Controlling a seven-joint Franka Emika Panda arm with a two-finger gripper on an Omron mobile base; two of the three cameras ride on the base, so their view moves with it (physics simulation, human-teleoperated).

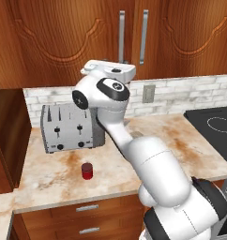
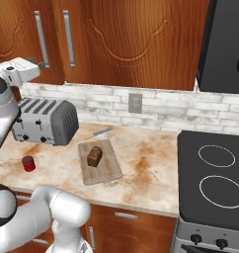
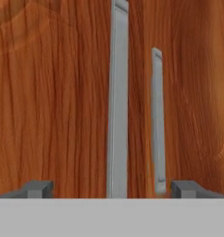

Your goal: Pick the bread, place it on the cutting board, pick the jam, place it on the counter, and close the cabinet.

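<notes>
White brick backsplash (image 2: 166,111), outlet (image 2: 135,103), black stovetop (image 2: 215,178).

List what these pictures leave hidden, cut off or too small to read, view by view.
- Left base view: the white arm hides the flat light brown wooden cutting board and the small dark brown loaf.
- Right base view: part of the white arm falls past the left edge.
- Hand view: the silver bar handle is cut off at the top.
- Small red jam jar: label too small to read.
- Silver toaster: slots' contents hidden.
</notes>
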